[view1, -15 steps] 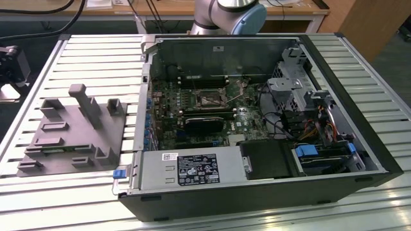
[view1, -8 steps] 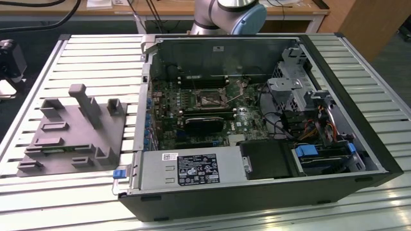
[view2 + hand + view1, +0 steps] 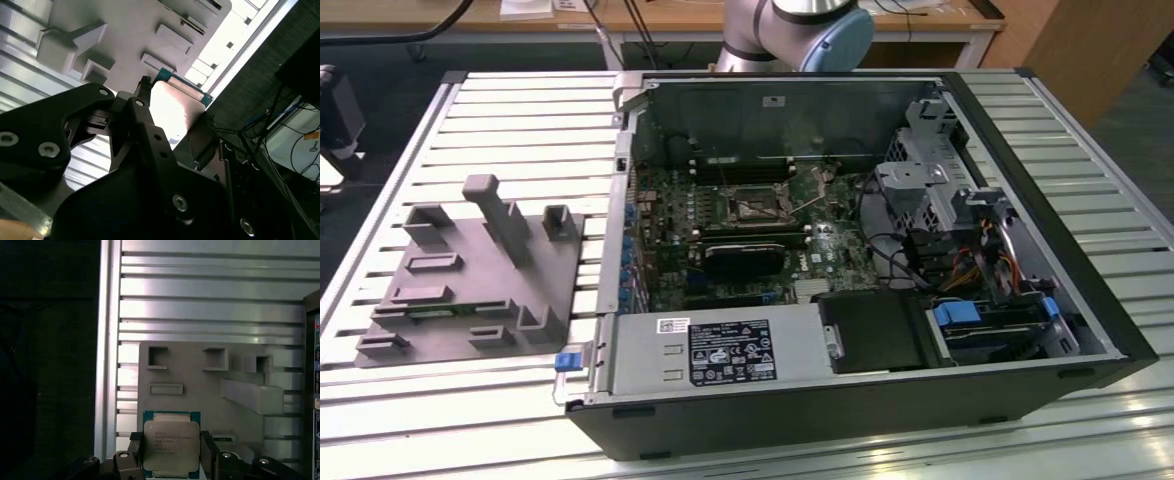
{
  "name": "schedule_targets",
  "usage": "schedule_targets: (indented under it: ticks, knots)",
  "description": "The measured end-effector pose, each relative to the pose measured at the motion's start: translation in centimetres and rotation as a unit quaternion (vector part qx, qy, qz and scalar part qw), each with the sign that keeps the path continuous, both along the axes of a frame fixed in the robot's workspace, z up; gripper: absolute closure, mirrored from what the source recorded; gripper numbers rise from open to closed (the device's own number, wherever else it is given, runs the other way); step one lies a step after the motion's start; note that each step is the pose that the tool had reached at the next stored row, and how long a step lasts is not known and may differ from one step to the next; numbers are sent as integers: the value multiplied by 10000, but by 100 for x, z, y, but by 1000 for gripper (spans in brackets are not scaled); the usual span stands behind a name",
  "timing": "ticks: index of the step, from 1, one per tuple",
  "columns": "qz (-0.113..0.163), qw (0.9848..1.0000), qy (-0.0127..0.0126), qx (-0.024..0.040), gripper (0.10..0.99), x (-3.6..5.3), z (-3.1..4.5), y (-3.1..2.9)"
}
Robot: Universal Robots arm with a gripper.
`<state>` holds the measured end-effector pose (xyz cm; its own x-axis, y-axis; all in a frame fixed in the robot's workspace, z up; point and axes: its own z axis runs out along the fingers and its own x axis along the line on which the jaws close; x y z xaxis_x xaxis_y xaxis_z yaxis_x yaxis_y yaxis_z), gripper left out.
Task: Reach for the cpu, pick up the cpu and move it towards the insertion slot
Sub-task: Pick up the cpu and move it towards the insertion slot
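cpu (image 3: 171,446) is clamped by two opposite edges between the fingers (image 3: 134,452) of the gripper (image 3: 171,440). jaws are closed to the chip's width. metal top and teal rim are seen in the first wrist view. chip is held up clear of the grey fixture (image 3: 200,385), which is laid on the slatted table (image 3: 200,300). in the exterior view the insertion slot (image 3: 758,205) is seen inside the open computer case (image 3: 854,420), well apart from the fixture at the exterior view's left.
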<state>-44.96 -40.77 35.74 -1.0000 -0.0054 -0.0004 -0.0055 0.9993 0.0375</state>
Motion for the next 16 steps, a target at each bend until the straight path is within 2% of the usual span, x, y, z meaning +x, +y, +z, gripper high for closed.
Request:
schedule_targets:
  ticks: [16]
  knots:
    - [0,10000,0,0,545,0,385,0]
